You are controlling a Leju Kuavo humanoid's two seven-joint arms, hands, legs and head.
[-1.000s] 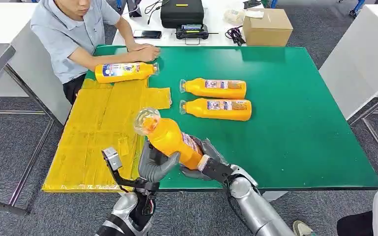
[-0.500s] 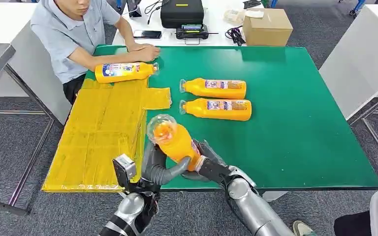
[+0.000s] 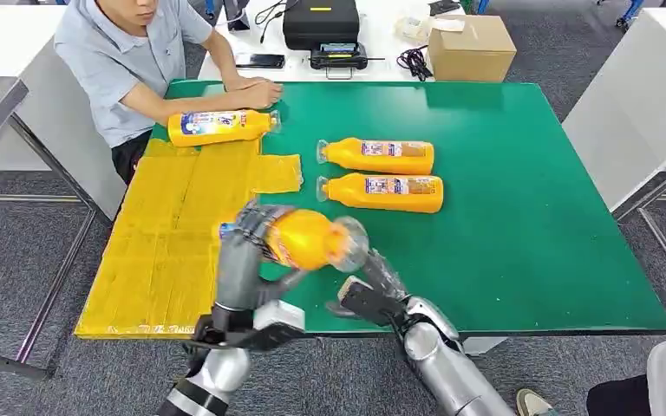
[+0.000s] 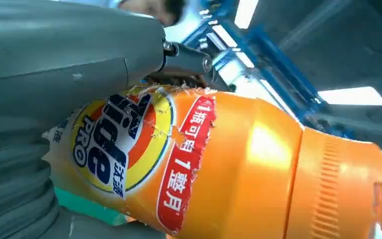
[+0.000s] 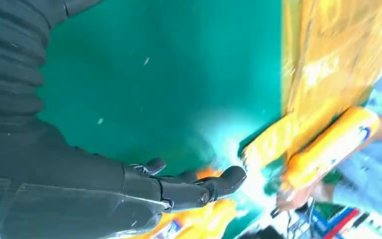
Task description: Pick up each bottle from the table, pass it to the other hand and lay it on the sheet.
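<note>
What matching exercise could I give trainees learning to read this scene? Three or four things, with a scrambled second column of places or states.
Things:
1. left hand
2. right hand
3. bottle by the person's arm
4. cardboard box

States:
A. lies on the yellow sheet's far end
B. holds an orange bottle
C. stands on the white table beyond the green one
D. open, holding nothing

Pairs: 1-B, 2-D, 3-A, 4-C

Open passage over the near yellow sheet [image 3: 173, 234], obstructed only at its far end by a lying bottle [image 3: 218, 126] and a person's forearm [image 3: 199, 97], with two more bottles [image 3: 380, 173] lying on the green table [image 3: 529, 217] to the right.
</note>
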